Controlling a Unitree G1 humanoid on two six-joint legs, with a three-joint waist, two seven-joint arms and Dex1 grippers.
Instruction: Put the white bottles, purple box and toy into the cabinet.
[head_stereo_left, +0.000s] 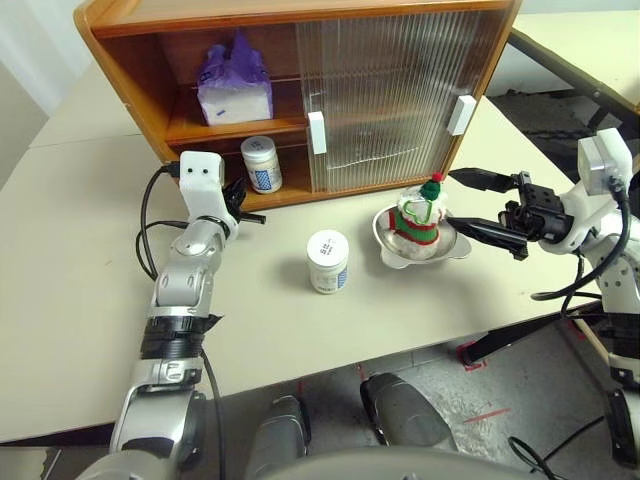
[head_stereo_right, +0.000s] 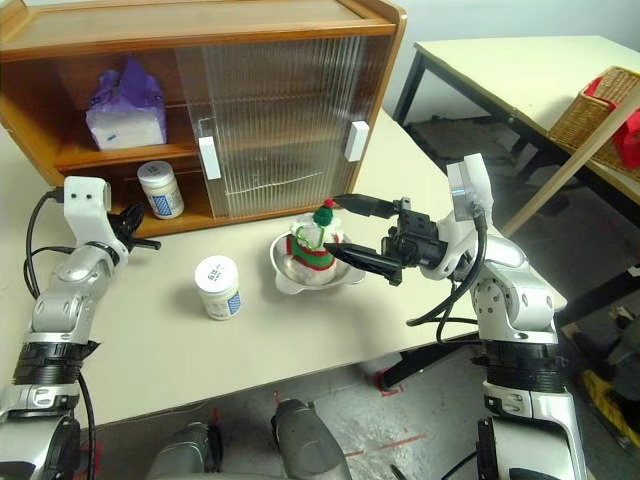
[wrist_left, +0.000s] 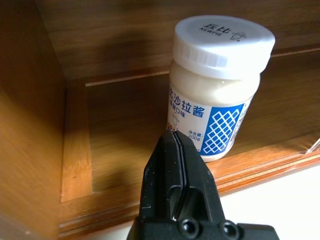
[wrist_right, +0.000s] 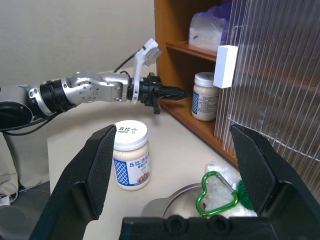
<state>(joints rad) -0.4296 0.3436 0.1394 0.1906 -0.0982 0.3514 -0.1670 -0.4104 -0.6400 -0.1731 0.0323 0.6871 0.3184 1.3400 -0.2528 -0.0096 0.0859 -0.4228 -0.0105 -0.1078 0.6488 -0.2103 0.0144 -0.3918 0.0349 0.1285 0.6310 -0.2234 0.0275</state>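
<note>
Left gripper (wrist_left: 175, 150): closed on nothing, just in front of the cabinet (head_stereo_left: 130, 25), before the shelved bottle (head_stereo_left: 262, 164).
Right gripper (head_stereo_left: 468, 205): spread wide, empty, flanking the toy (head_stereo_left: 420, 212) in the steel bowl (head_stereo_left: 392, 250), beside the cabinet.
Second bottle (head_stereo_left: 328, 261): on the bench (head_stereo_left: 80, 280), before the cabinet.
Purple box (head_stereo_left: 234, 85): upper cabinet shelf.
Risk: may knock the shelved bottle over; may drag the bowl along.
Writing: Chinese label, "200g", lid print "丘比".
</note>
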